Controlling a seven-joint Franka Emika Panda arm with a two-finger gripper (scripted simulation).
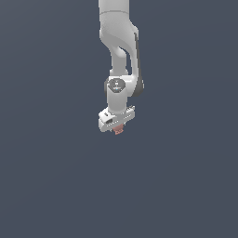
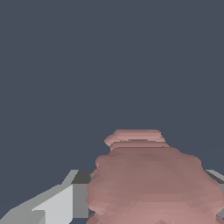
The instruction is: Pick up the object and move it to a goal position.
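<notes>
Hanging straight down from the top of the exterior view, white arm [image 1: 120, 46] w/ a dark strip along its side, against plain dark blue-grey bg. Wrist joint w/ round grey cap sits mid-frame, white hand body tilted slightly below it. Fingers [image 1: 118, 128] point down, closed in on the object [image 1: 119, 130]: small pinkish-red lump, only its lower bit pokes out under the hand, narrower than the hand. Wrist view: object [image 2: 151, 183] fills the near field, ridged layered lobes, w/ a grey-white finger [image 2: 57, 203] close beside it; contact looks likely, exact pad contact can't tell. Nothing under the object in either view.
</notes>
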